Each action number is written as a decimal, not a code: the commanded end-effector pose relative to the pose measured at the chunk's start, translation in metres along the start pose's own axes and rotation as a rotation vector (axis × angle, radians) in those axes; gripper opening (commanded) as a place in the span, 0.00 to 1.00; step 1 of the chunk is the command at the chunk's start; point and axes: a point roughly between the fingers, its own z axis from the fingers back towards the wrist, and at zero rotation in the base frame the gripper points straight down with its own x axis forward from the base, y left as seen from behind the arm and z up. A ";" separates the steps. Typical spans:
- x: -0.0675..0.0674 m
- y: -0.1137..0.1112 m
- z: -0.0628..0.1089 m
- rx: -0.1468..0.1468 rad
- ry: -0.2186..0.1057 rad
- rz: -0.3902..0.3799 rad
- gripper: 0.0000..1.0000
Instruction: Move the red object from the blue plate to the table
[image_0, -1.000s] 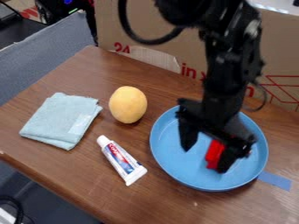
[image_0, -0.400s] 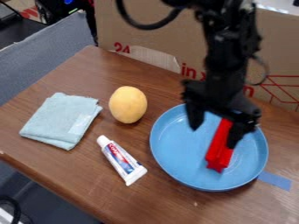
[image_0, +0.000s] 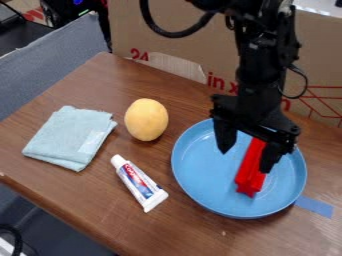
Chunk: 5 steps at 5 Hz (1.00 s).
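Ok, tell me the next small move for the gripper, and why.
Probably lower straight down and close on the red block. The gripper hangs open right above it, fingers on either side of its upper end, and the block lies loose on the blue plate, not yet gripped. It has to be held before it can go over to the table.

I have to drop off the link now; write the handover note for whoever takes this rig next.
Gripper: open, pointing down over the plate, jaws on either side of the red object's upper end, not closed on it.
Red object: lying in the blue plate, right of centre.
Table: also holds an orange ball, a folded cloth and a toothpaste tube.
Done: nothing moved yet.
Left: grasp, lift, set on the table.
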 end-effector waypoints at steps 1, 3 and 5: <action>-0.009 0.002 0.014 -0.007 -0.033 0.010 1.00; -0.012 -0.001 0.008 0.011 -0.053 -0.022 1.00; -0.012 0.001 0.008 0.008 -0.032 -0.021 1.00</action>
